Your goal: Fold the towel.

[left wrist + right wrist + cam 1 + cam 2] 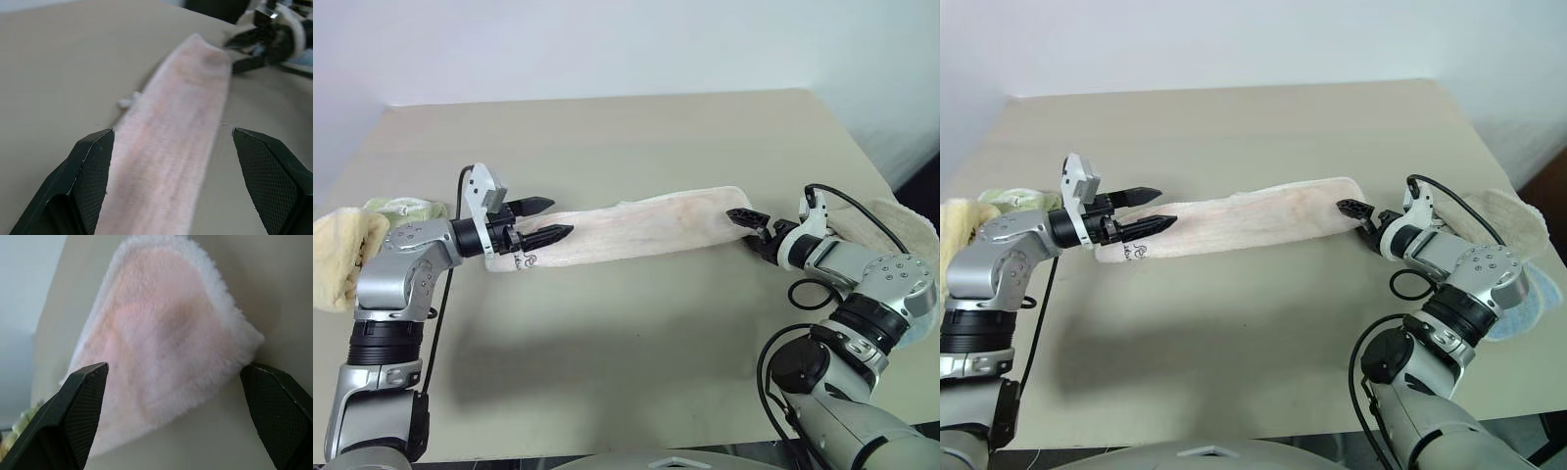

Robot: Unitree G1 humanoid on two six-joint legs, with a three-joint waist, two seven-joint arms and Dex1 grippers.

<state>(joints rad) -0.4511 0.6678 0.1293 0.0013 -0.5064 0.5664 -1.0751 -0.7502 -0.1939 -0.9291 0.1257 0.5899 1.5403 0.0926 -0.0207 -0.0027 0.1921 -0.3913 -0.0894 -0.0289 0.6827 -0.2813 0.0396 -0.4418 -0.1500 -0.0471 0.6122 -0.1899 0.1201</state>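
Towel (636,227), cream to pale pink, is lying on the beige table (607,137) as a long narrow strip, running from the robot's left up toward its right, with black scribble showing at its left end. The left gripper (546,219) is hovering at that left end, its fingers (90,171) standing wide apart with one on each side of the strip and gripping nothing. The right gripper (750,223) is sitting at the opposite end, pointing toward the left; its fingers (78,401) are also spread wide, flanking the towel's rounded end without closing on it. A fluffy yellow towel (342,257) is resting at the table's left edge, with a pale green cloth (406,208) just behind it. A beige-tan towel (901,223) is lying at the right edge, behind the right arm.
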